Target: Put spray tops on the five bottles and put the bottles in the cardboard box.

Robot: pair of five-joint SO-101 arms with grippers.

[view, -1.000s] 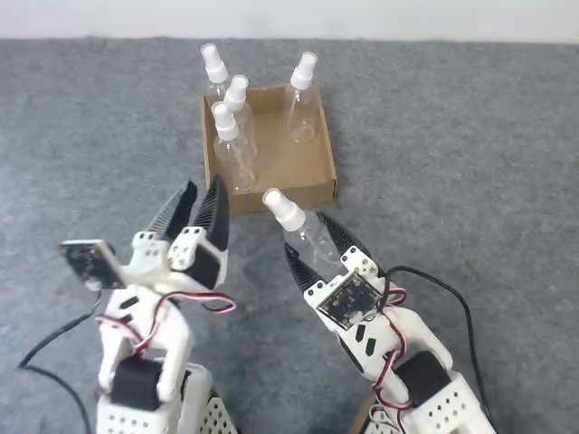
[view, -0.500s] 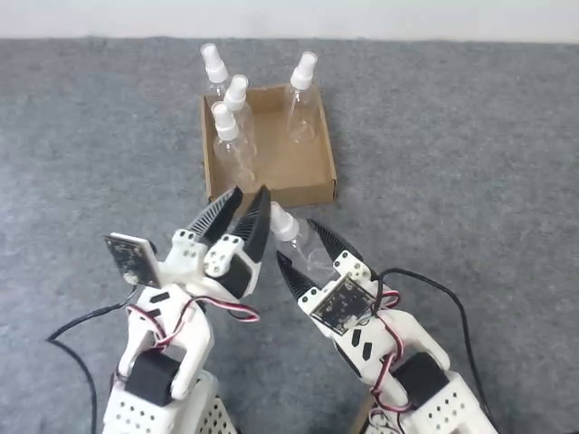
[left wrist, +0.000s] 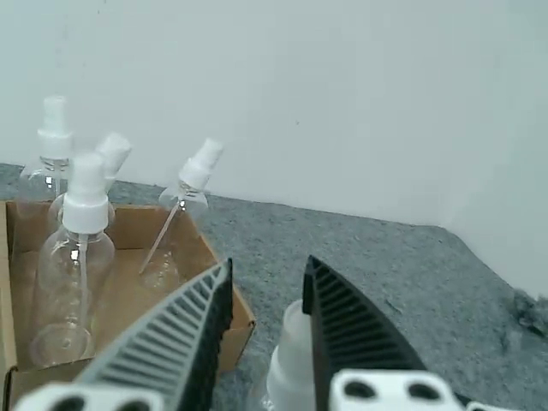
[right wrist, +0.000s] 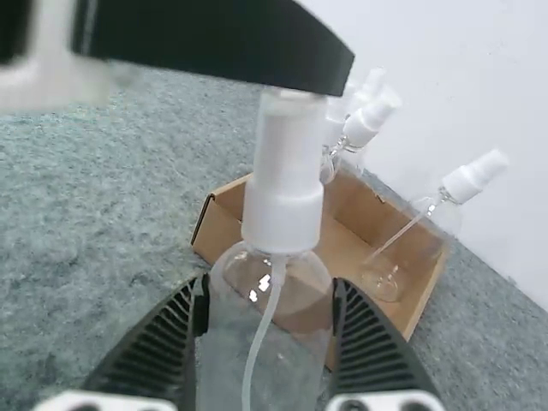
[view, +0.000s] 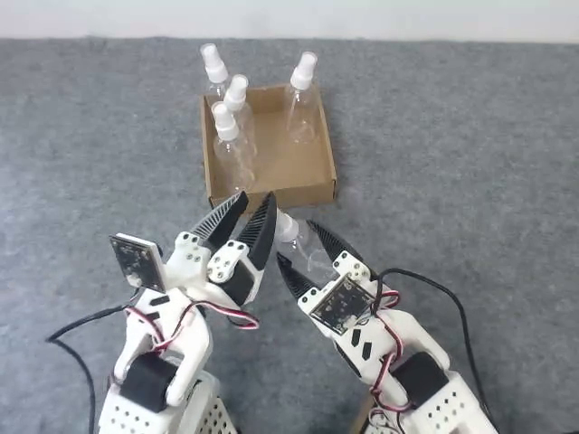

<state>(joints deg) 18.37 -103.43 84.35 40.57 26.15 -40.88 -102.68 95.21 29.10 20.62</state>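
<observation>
Left tool [view: 257, 196] shifted over spray top [right wrist: 282, 184] (half hidden), right tool [view: 297, 240] gripping bottle [view: 317, 256]

Cardboard box [view: 298, 192] floor is free at near right; bottles [view: 233, 145] block its left side and far right corner.

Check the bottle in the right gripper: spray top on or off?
On: a white spray top sits on the bottle neck, its tube hanging inside. Whether it is screwed tight, cannot tell.
</observation>
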